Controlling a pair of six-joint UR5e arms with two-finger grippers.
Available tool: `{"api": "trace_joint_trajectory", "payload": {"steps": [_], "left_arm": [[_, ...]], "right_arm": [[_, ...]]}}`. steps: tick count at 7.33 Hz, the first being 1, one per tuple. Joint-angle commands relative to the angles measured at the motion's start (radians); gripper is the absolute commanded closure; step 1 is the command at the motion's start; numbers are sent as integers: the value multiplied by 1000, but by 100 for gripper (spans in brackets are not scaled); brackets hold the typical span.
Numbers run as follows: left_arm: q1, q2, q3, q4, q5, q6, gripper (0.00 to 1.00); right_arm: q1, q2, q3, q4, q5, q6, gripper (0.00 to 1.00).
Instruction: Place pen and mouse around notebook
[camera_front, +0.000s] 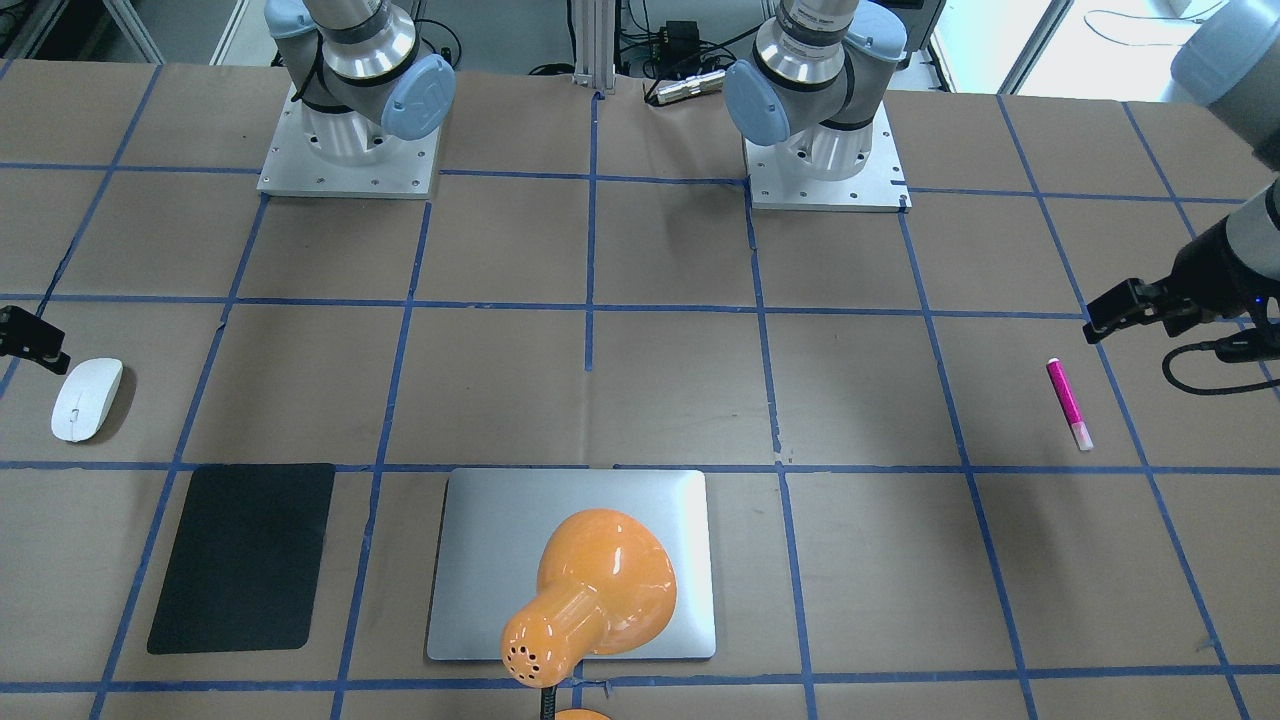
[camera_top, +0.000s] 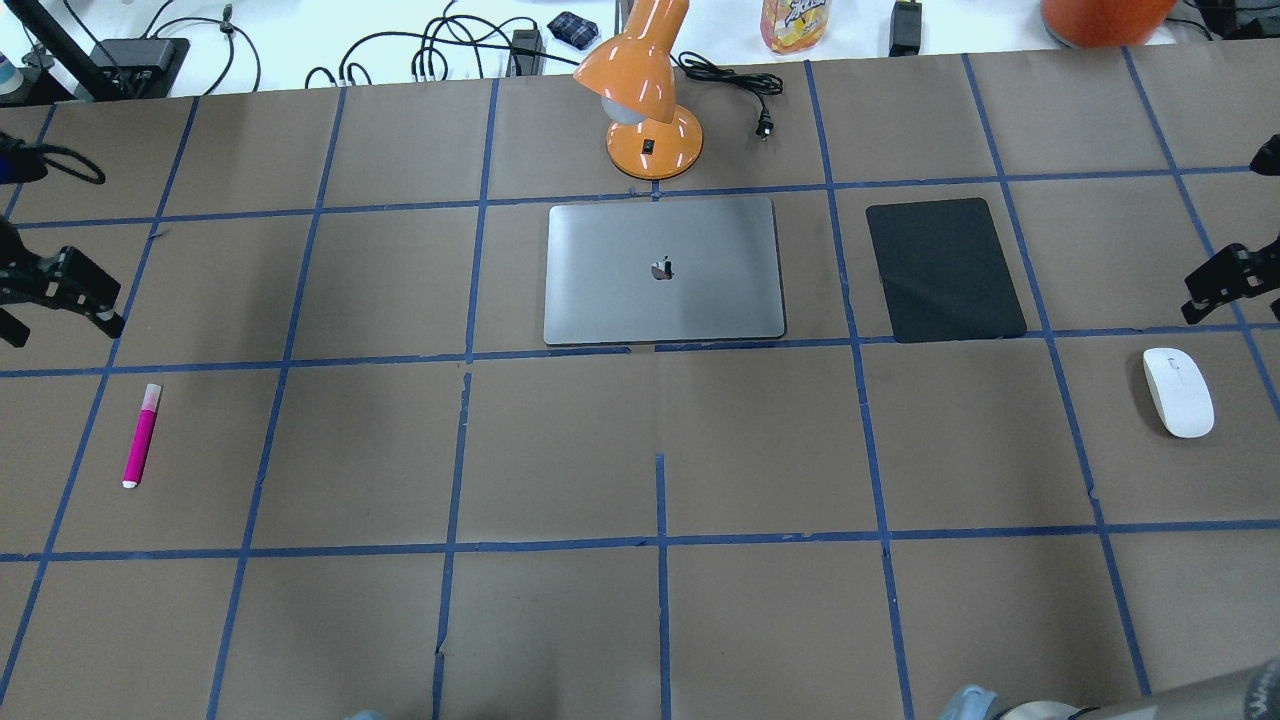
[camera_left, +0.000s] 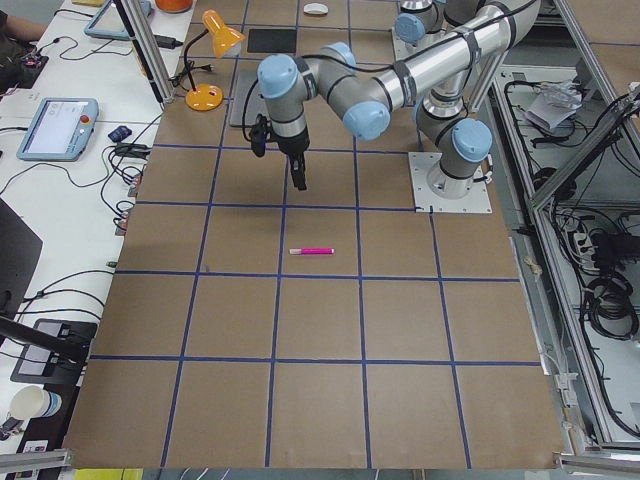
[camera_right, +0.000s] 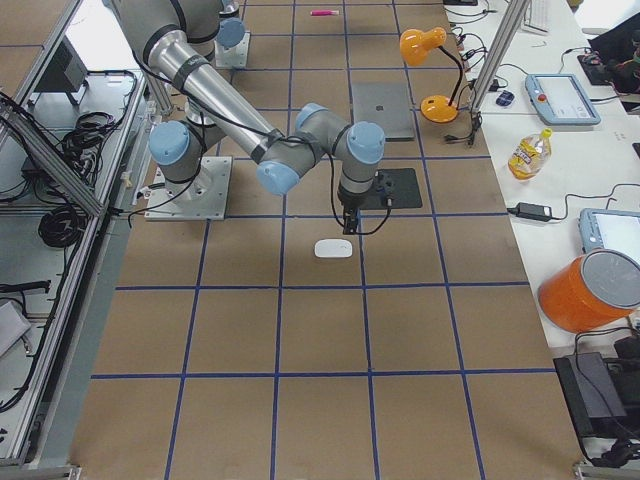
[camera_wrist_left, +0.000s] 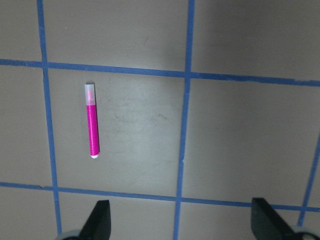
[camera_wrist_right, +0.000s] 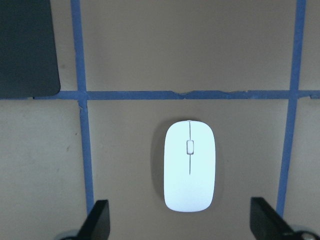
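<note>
Overhead exterior shows the notebook (camera_top: 662, 270) lying flat toward 12 o'clock of the table. The pen (camera_top: 141, 435) lies well apart at its 8 o'clock, the mouse (camera_top: 1178, 391) well apart at its 4 o'clock. The left gripper (camera_wrist_left: 182, 222) hovers near the pen and the right gripper (camera_wrist_right: 180, 220) over the mouse, both spread wide, holding nothing. A black mat (camera_top: 945, 268) lies at the notebook's 3 o'clock.

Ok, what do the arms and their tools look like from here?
The left arm and right arm are both silver tubes with pale blue joint caps, bolted to square metal plates. The left tool and right tool are black, each with two dark flat fingers. A black cable loops at each wrist.
</note>
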Motion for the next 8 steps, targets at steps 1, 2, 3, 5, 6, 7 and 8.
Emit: {"api": "trace_joint_trajectory", "payload": {"steps": [1,2,3,5,6,7,8], "left_arm": [[77,-75,-189,398,2,108,0],[111,-107,-246,441,0,171,0],[149,-134,-274,475,-8,173,0],[197,-184,-303,548,-26,173,1],[197,-205,-306,552,-49,172,6],[195,-223,-299,559,-58,158,6],[192,-224,-297,561,-60,150,10]], "right_arm": [[-11,70,66,-131,-3,-27,0],[-13,90,115,-221,-4,-31,0],[-43,101,164,-295,-1,-39,0],[-65,145,183,-357,-7,-59,0],[-65,163,183,-355,-8,-58,0],[-65,157,184,-345,-11,-53,0],[-65,155,184,-340,-17,-51,0]]}}
